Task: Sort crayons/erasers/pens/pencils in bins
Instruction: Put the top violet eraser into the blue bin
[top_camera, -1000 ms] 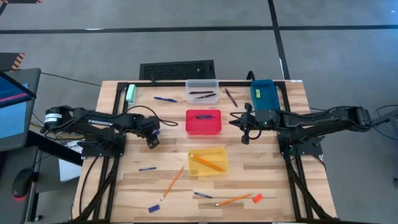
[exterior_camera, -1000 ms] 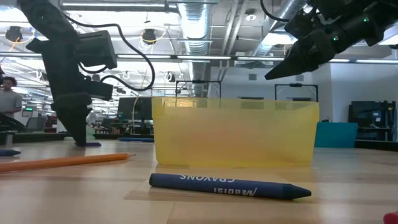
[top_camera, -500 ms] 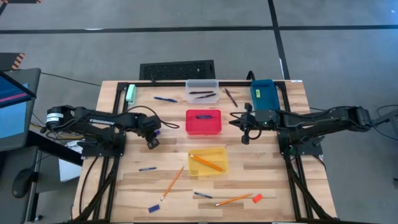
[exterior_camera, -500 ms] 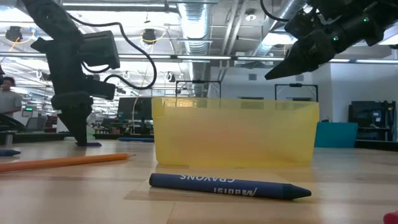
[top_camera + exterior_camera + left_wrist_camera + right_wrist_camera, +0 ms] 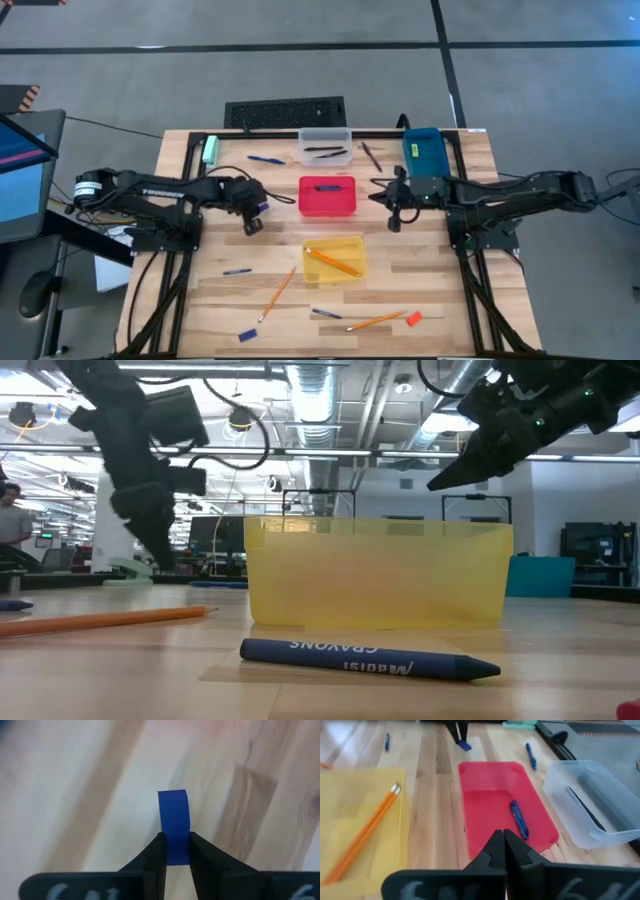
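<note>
Wooden plank table (image 5: 430, 270), matte grain, black frame at edges. Sorting partly done: pens (image 5: 325, 152) in clear bin (image 5: 325, 146) at far edge, pen (image 5: 326, 187) in glossy red bin (image 5: 327, 196), pencil (image 5: 333, 262) in translucent yellow bin (image 5: 334, 258). Blue bin (image 5: 424, 151) near far right corner. Left gripper (image 5: 174, 851) clamped on stubby blue block (image 5: 173, 826), left of red bin. Right gripper (image 5: 503, 841) pinched together, empty. Loose along near edge: pencils (image 5: 279, 293), red eraser (image 5: 413, 318), crayons.

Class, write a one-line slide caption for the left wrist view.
Left gripper fingers shut on a short blue eraser above the wooden table.
</note>
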